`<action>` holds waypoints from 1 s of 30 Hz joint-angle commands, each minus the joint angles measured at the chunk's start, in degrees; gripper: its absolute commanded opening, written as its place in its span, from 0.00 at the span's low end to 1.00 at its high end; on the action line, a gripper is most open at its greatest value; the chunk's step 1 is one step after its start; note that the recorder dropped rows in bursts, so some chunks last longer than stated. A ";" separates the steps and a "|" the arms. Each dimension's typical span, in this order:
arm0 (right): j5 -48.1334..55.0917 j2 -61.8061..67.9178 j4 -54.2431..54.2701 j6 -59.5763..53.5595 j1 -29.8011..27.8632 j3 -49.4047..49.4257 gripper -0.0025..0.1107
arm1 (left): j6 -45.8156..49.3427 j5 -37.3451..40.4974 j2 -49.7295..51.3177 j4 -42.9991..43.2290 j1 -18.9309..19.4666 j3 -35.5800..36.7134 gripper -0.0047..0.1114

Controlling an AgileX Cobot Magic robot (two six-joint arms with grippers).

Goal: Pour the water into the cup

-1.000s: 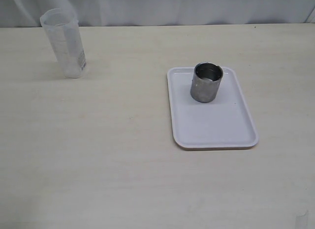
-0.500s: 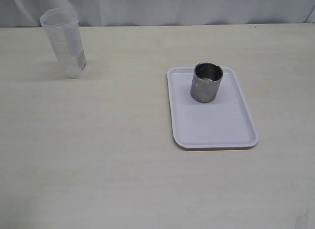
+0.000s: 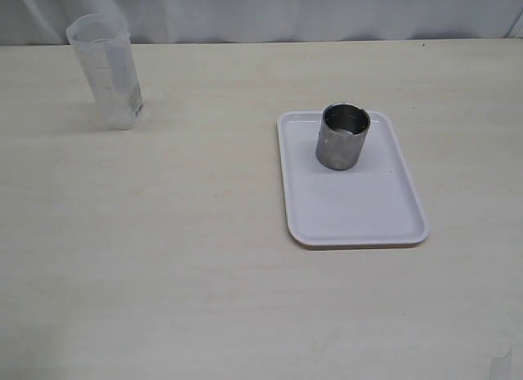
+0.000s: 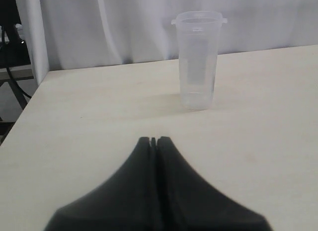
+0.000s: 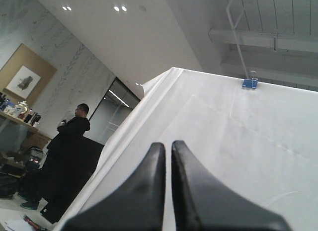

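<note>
While the left gripper (image 4: pixel 154 140) sat pinched tight on nothing, low over the pale table (image 4: pixel 258 141), its tips aimed almost straight at the translucent plastic beaker (image 4: pixel 198 62). That beaker stood upright ahead of them, well apart, its long axis vertical and its open mouth up. Whether any water lay in its base I could not tell; the plastic looked nearly clear all the way down. The right gripper (image 5: pixel 168 144) was likewise clamped together and empty, but cocked upward at a white curtain (image 5: pixel 238 141) and the ceiling (image 5: pixel 149 32), with no table in its sight. In the exterior view neither arm showed. The beaker stood at the far left of the tabletop. The stainless-steel cup (image 3: pixel 343 136) stood upright at the far end of a white tray (image 3: pixel 359 221), right of centre, well apart from the beaker. To my eye the left arm was the nearer to the beaker, and it would need to spread its jaws before taking hold side-on.
</note>
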 commanded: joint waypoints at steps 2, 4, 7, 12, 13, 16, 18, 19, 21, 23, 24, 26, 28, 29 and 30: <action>0.19 -0.27 0.32 -0.01 -0.13 0.24 0.06 | 0.14 -0.07 -0.17 0.10 0.24 0.20 0.04; 0.19 -0.27 0.32 -0.01 -0.13 0.24 0.06 | 0.14 -0.07 -0.17 0.10 0.24 0.20 0.04; 0.19 -0.27 0.32 -0.01 -0.13 0.24 0.06 | 0.14 -0.07 -0.17 0.10 0.24 0.20 0.04; 1.38 -0.27 1.64 -1.05 -0.13 0.24 0.06 | 0.14 -0.07 -0.17 0.10 0.24 0.20 0.04; 1.76 -0.27 1.74 -0.88 -0.13 0.24 0.06 | 0.14 -0.07 -0.17 0.10 0.24 0.20 0.04; 1.76 0.23 1.74 -1.05 -0.13 0.24 0.06 | 0.14 -0.07 -0.17 0.10 0.24 0.20 0.04; 1.89 0.23 4.69 -2.18 -0.13 1.02 0.06 | 0.14 -0.07 -0.17 0.10 0.24 0.20 0.04; 1.89 0.08 7.81 -3.50 -0.13 1.88 0.06 | 0.14 -0.07 -0.17 0.10 0.24 0.20 0.04; 1.89 -1.17 17.40 -7.34 -0.13 5.27 0.06 | 0.14 -0.07 -0.17 0.10 0.24 0.20 0.04; 1.89 -3.11 25.50 -10.63 -0.13 8.85 0.06 | 0.14 -0.07 -0.17 0.10 0.24 0.20 0.04; 1.89 -4.23 29.24 -12.96 -0.13 10.92 0.06 | 0.14 -0.07 -0.17 0.10 0.24 0.20 0.04; 2.64 -6.49 36.08 -17.89 -0.13 15.06 0.06 | 0.14 -0.07 -0.17 0.10 0.24 0.20 0.04; 4.00 -8.86 42.44 -22.24 -0.13 18.54 0.06 | 0.14 -0.07 -0.17 0.10 0.24 0.20 0.04; 4.76 -10.13 46.10 -24.16 -0.13 20.41 0.06 | 0.14 -0.07 -0.17 0.10 0.24 0.20 0.04; 5.39 -11.26 49.38 -26.08 -0.13 22.16 0.06 | 0.14 -0.07 -0.17 0.10 0.24 0.20 0.04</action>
